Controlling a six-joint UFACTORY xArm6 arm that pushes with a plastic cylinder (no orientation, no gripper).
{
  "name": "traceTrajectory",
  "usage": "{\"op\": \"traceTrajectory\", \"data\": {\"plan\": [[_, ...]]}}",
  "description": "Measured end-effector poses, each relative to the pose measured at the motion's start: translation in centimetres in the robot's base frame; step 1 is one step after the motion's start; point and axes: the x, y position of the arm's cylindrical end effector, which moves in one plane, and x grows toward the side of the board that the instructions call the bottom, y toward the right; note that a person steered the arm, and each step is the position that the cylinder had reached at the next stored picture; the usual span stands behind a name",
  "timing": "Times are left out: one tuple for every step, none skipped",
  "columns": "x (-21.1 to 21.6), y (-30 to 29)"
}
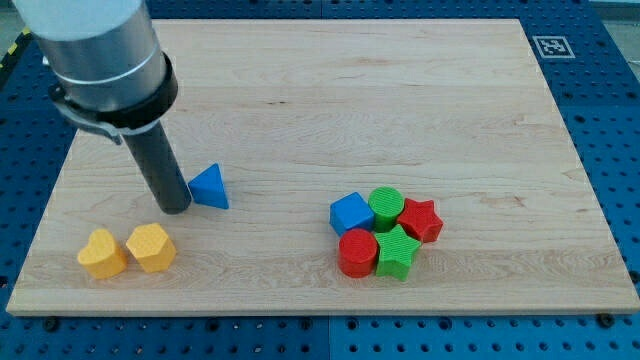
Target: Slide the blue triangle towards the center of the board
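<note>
Tip [177,208] touching blue triangle's [210,187] left side — board's [300,90] left half

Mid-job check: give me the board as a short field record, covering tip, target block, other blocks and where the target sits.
tip: my tip sits just on the view's left of the blue triangle, at or near contact
target position: left half of the wooden board, left of centre
yellow blocks: yellow heart and yellow hexagon, bottom left, side by side
cluster: blue cube, green cylinder, red star, red cylinder, green star, packed together right of centre
</note>
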Motion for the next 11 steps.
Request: {"op": "traceTrajectory", "data": {"plan": [[0.0, 2.2], [-0.8, 4.2], [-2.4, 5.0], [-5.3, 4.8], [-7.6, 4.8], [-8.9, 4.5], [-9.7, 1.5], [-10.8, 1.3], [-12.4, 4.7], [-12.4, 8.4], [-12.8, 10.1]]}}
